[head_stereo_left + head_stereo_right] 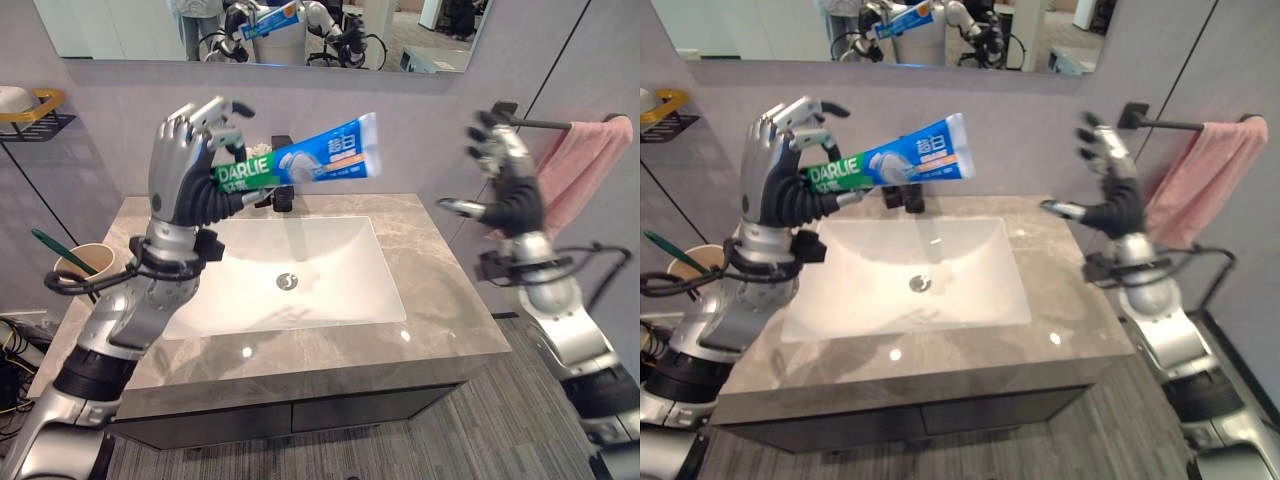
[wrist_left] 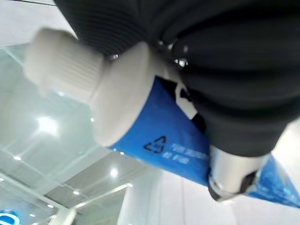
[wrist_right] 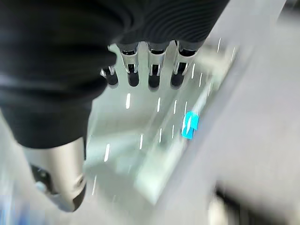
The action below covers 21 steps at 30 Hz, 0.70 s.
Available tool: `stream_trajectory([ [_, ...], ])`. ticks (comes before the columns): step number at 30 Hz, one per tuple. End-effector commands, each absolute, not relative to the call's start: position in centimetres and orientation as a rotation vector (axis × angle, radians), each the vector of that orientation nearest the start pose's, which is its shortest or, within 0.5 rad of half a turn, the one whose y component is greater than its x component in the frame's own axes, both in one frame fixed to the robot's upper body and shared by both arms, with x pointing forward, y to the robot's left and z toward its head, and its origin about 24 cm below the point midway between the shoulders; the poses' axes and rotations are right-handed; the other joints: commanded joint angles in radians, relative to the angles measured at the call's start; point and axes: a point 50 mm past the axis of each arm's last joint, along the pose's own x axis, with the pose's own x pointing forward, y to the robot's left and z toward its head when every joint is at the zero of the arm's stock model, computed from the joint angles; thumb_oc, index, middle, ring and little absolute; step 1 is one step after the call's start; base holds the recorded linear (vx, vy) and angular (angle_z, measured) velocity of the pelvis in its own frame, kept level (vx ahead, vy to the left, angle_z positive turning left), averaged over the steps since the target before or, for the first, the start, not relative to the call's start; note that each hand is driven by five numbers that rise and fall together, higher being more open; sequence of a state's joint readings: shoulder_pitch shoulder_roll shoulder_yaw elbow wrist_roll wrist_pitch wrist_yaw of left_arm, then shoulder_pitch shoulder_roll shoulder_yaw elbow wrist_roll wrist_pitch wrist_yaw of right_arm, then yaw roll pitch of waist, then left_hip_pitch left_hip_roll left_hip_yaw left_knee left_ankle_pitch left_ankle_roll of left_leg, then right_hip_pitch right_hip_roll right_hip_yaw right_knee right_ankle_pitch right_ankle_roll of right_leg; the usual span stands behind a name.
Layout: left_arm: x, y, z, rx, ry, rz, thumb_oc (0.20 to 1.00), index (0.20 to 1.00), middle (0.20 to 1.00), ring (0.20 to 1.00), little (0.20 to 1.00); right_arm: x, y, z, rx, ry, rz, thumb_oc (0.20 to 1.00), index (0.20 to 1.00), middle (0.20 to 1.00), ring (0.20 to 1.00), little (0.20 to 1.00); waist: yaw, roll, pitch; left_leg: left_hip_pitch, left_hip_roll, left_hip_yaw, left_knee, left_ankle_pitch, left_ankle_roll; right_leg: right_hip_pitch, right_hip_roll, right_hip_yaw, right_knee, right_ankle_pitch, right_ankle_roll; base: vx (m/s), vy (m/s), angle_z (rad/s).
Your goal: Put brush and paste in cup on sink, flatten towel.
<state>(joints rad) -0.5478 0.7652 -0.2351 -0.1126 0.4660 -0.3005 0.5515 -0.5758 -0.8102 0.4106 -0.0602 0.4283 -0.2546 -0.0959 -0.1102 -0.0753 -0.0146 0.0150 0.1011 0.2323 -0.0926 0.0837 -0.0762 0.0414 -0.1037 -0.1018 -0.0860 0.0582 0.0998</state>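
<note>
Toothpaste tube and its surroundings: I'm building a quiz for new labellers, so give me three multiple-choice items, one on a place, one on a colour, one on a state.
1. Where is the blue and green toothpaste tube?
A. in the paper cup
B. held in the left hand above the basin
C. lying on the counter

2. What colour is the towel on the dark wall bar?
A. pink
B. white
C. grey

3. How is the right hand?
A. shut on the towel
B. curled round a brush
C. open, holding nothing

Answers: 1 B, the left hand grips the tube in the air over the white sink basin. 2 A, the cloth is pink. 3 C, its fingers are spread, apart from the towel.
</note>
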Motion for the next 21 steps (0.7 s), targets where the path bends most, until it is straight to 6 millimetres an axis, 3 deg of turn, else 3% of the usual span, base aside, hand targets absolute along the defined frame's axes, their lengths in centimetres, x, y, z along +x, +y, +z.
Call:
stream_trajectory([
  [1,27.7,15.1,27.1,0.854,-1.268,0.111,0.200,0.200,0.200,0.200,0.200,31.3,-13.5,24.7,-0.278,-0.668,0.536,1.000,1.000,1.000,1.000,1.000,0.037,-0.006,-0.026,0.021,0.058,-0.036,0.005,-0.040,-0.051,0.025,-0.073,0.001,0.015,-0.009,0.088,0.00,0.000,0.00],
  [5,27.3,13.5,26.9,0.816,-1.278,0.029,0.200,0.200,0.200,0.200,0.200,32.0,-9.2,24.9,-0.041,-0.614,0.703,1.000,1.000,1.000,1.000,1.000,0.061,-0.009,-0.019,0.009,0.057,-0.056,0.005,-0.030,-0.057,0.036,-0.073,-0.022,0.011,-0.012,0.082,0.00,-0.009,0.08],
  [10,26.9,13.1,26.7,0.797,-1.287,0.013,0.200,0.200,0.200,0.200,0.200,31.7,-5.9,25.4,0.159,-0.636,0.752,1.000,1.000,1.000,1.000,1.000,0.093,-0.008,-0.008,-0.010,0.050,-0.086,0.005,-0.022,-0.058,0.045,-0.074,-0.051,0.014,-0.017,0.077,0.01,-0.003,0.23],
  [13,26.9,13.0,26.3,0.790,-1.279,0.012,0.200,0.200,0.200,0.200,0.200,31.5,-5.0,25.7,0.233,-0.654,0.762,1.000,1.000,1.000,1.000,1.000,0.102,-0.010,-0.004,-0.017,0.048,-0.095,0.005,-0.020,-0.058,0.047,-0.076,-0.061,0.015,-0.019,0.076,0.00,0.000,0.16],
  [14,26.9,12.8,26.1,0.774,-1.270,0.013,0.200,0.200,0.200,0.200,0.200,31.3,-4.4,26.3,0.338,-0.676,0.760,1.000,1.000,1.000,1.000,1.000,0.114,-0.010,0.002,-0.023,0.046,-0.102,0.005,-0.019,-0.059,0.048,-0.077,-0.071,0.016,-0.020,0.076,0.00,0.002,0.20],
  [21,27.1,12.7,25.3,0.755,-1.242,0.017,0.200,0.200,0.200,0.200,0.200,30.3,-3.7,27.4,0.569,-0.735,0.745,1.000,1.000,1.000,1.000,1.000,0.147,-0.018,0.013,-0.053,0.039,-0.136,0.005,-0.010,-0.062,0.053,-0.083,-0.112,0.016,-0.024,0.075,0.00,0.006,0.16],
])
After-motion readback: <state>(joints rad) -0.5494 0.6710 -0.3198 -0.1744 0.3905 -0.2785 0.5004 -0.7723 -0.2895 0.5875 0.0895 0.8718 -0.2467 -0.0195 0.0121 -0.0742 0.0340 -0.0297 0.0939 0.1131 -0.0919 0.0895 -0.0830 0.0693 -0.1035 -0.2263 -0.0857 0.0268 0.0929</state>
